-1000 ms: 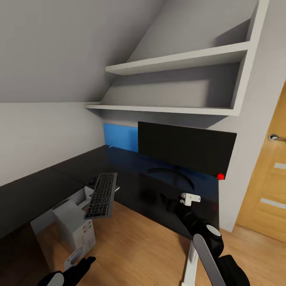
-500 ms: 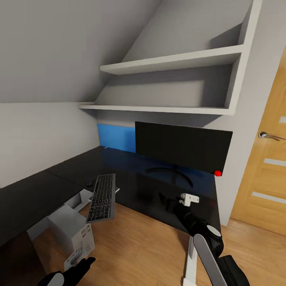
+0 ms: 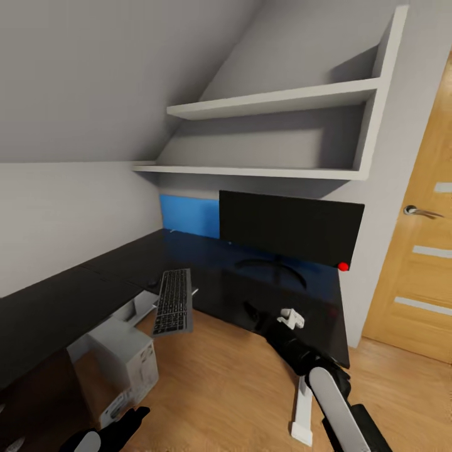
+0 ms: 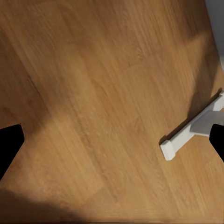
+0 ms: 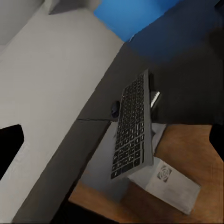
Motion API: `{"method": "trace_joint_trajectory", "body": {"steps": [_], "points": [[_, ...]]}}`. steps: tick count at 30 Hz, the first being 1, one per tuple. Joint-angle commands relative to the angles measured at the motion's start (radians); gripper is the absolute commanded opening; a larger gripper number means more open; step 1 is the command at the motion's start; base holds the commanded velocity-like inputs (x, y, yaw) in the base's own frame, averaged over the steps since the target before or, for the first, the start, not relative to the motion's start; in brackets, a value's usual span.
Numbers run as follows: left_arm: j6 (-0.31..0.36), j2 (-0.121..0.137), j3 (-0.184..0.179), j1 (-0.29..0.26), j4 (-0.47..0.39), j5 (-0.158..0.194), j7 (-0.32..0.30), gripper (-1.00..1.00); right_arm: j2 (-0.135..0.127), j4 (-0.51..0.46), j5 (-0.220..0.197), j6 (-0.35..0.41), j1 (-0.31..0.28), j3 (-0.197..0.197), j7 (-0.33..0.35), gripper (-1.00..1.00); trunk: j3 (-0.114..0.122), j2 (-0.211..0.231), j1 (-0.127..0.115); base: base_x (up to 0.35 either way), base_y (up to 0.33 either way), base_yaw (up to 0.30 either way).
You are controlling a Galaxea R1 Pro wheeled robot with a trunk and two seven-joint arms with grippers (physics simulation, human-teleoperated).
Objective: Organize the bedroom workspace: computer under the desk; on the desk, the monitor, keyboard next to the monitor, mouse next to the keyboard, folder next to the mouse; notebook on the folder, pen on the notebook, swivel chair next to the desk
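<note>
The keyboard (image 3: pixel 174 302) overhangs the counter (image 3: pixel 207 276) edge above the computer (image 3: pixel 129 364) (monitor (image 3: pixel 290 227) already up). Right pincer (image 3: pixel 251 312) spread wide, empty; left pincer (image 4: pixel 112 140) likewise. Slim, stiff, likely light: best taken across its long edges.

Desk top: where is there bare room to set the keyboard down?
The desk is bare in front of the monitor stand, and along the left wing by the wall. The keyboard overhangs the inner edge; a small dark object sits just behind it.
</note>
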Motion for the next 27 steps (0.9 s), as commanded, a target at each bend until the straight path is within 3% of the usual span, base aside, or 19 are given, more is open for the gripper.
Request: {"method": "trace_joint_trajectory", "body": {"steps": [1, 2, 5, 14, 20, 22, 23, 27], "points": [[0.000, 0.002, -0.005, 0.000, -0.001, 0.011, 0.010, 1.00, 0.003, 0.011, -0.081, 0.000, 0.000, 0.002, -0.010, 1.00, -0.001, -0.001, 0.000, -0.268, 0.201, 0.000], [0.000, 0.002, -0.005, 0.000, 0.000, 0.010, 0.010, 1.00, 0.023, 0.036, -0.155, -0.003, 0.001, 0.017, -0.014, 1.00, -0.001, -0.001, 0.000, -0.246, 0.219, 0.000], [0.000, 0.001, -0.005, 0.000, 0.001, 0.009, 0.009, 1.00, 0.068, 0.098, -0.205, -0.005, -0.001, 0.046, -0.014, 1.00, -0.001, -0.001, 0.000, -0.159, 0.145, 0.000], [-0.001, 0.002, -0.005, 0.000, 0.001, 0.009, 0.010, 1.00, 0.094, 0.289, -0.257, -0.002, -0.012, 0.053, 0.023, 1.00, -0.001, -0.001, 0.000, -0.038, 0.035, 0.000], [-0.001, 0.003, -0.005, 0.000, 0.001, 0.009, 0.010, 1.00, 0.108, 0.499, -0.327, -0.034, -0.033, 0.052, 0.279, 1.00, -0.001, -0.001, 0.000, -0.005, 0.005, 0.000], [-0.001, 0.004, -0.004, 0.001, 0.001, 0.009, 0.010, 1.00, 0.116, 0.565, -0.337, -0.068, -0.049, 0.051, 0.352, 1.00, -0.001, -0.001, 0.000, -0.002, 0.002, 0.000], [-0.001, 0.006, -0.004, 0.004, 0.001, 0.010, 0.010, 1.00, 0.133, 0.664, -0.346, -0.135, -0.075, 0.052, 0.425, 1.00, -0.001, -0.001, 0.000, 0.000, 0.000, 0.000], [-0.001, 0.011, -0.003, 0.009, 0.004, 0.009, 0.010, 1.00, 0.157, 0.774, -0.353, -0.223, -0.115, 0.052, 0.471, 1.00, -0.001, -0.001, 0.000, 0.000, 0.000, 0.000]]}}
